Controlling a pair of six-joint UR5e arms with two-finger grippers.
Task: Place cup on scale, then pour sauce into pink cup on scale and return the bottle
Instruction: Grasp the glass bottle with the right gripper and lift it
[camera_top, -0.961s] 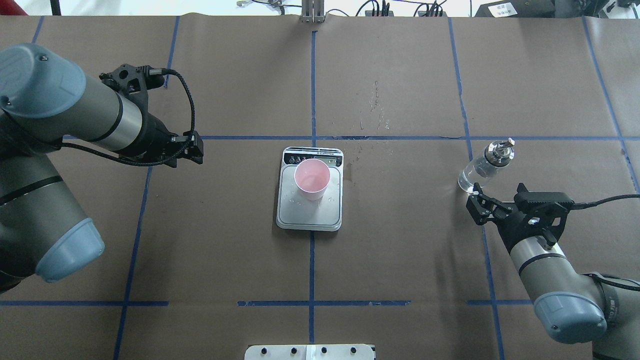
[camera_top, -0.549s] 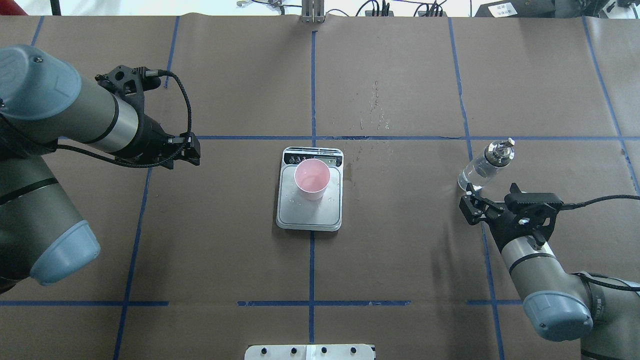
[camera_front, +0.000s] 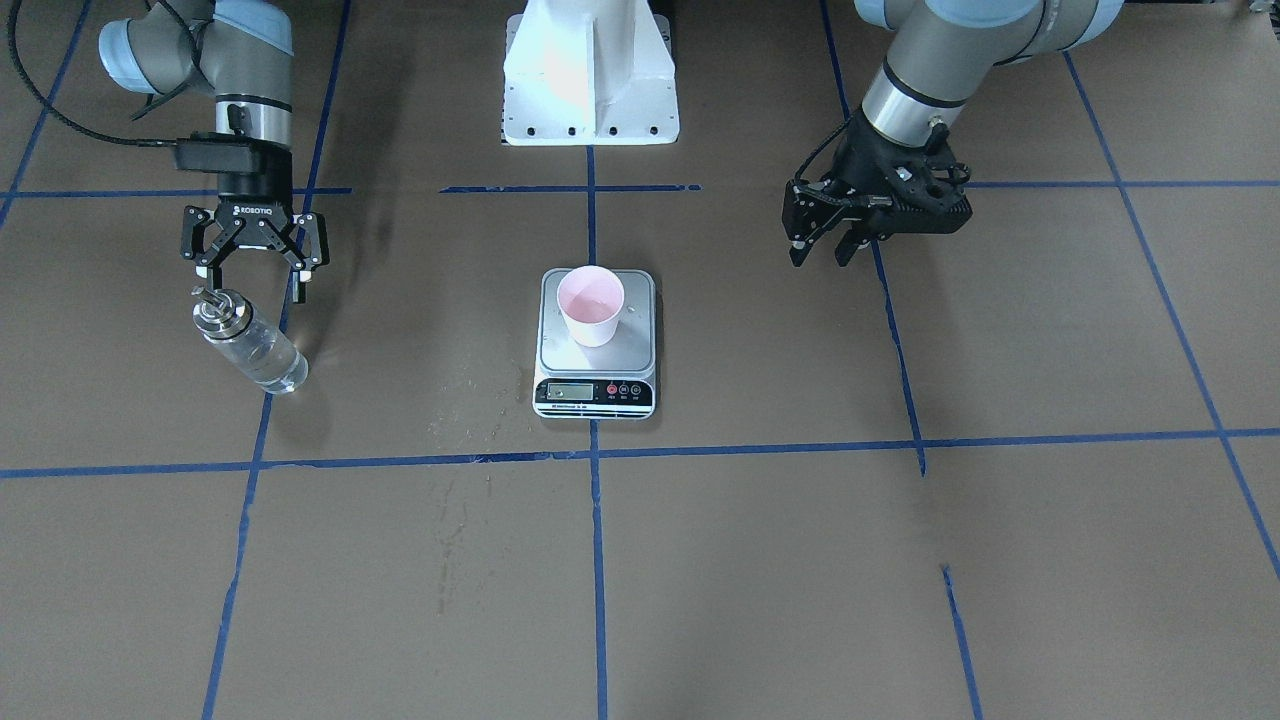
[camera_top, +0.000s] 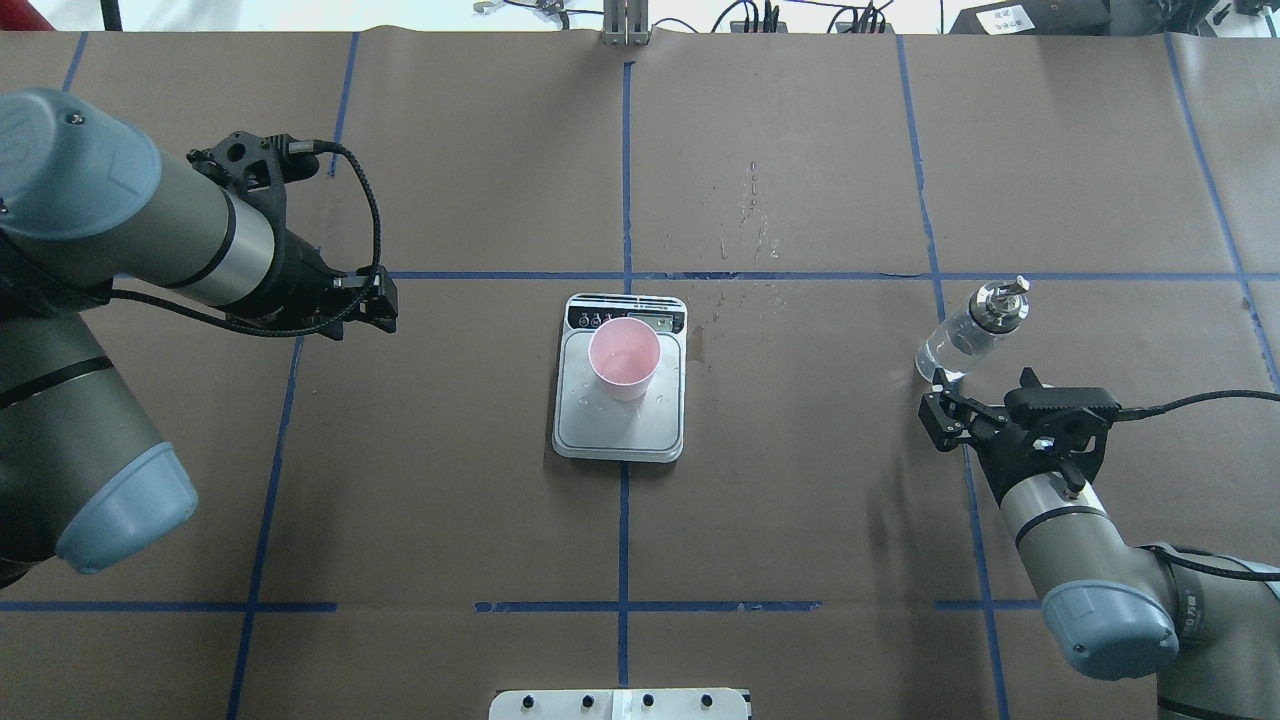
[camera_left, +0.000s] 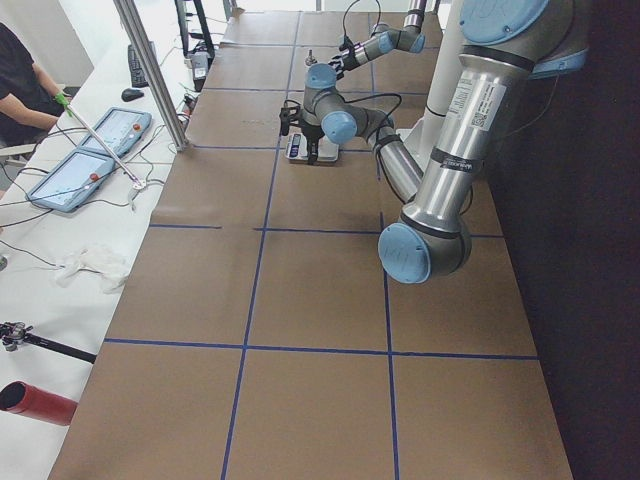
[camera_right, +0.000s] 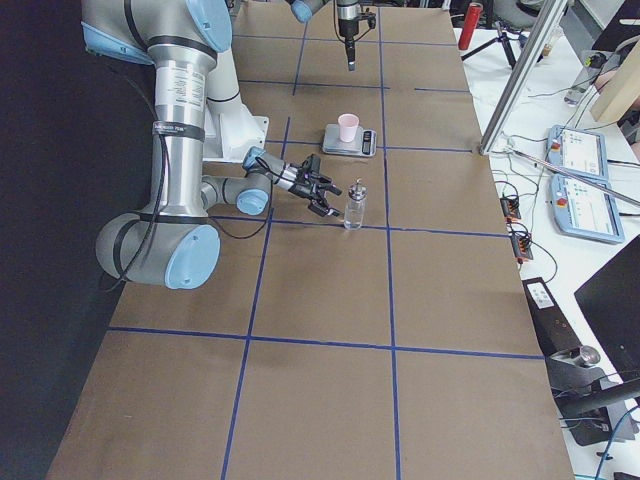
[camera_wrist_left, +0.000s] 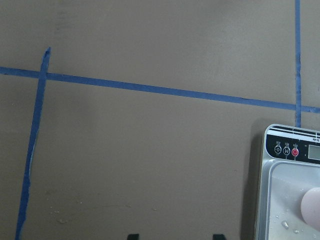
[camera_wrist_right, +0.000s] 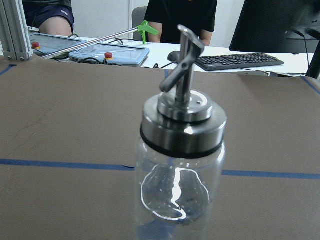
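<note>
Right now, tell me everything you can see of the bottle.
The bottle is a small clear glass cylinder with a silver metal cap, a dark ring beneath it, and an angled spout. It stands upright on the table, on the robot's right side. Its contents look colourless. Nothing touches it; the open right gripper sits just short of it.

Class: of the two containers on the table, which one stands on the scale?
The pink cup, which stands upright on the scale, on its steel platform. The glass bottle stands off the scale, just in front of the right gripper.
</note>
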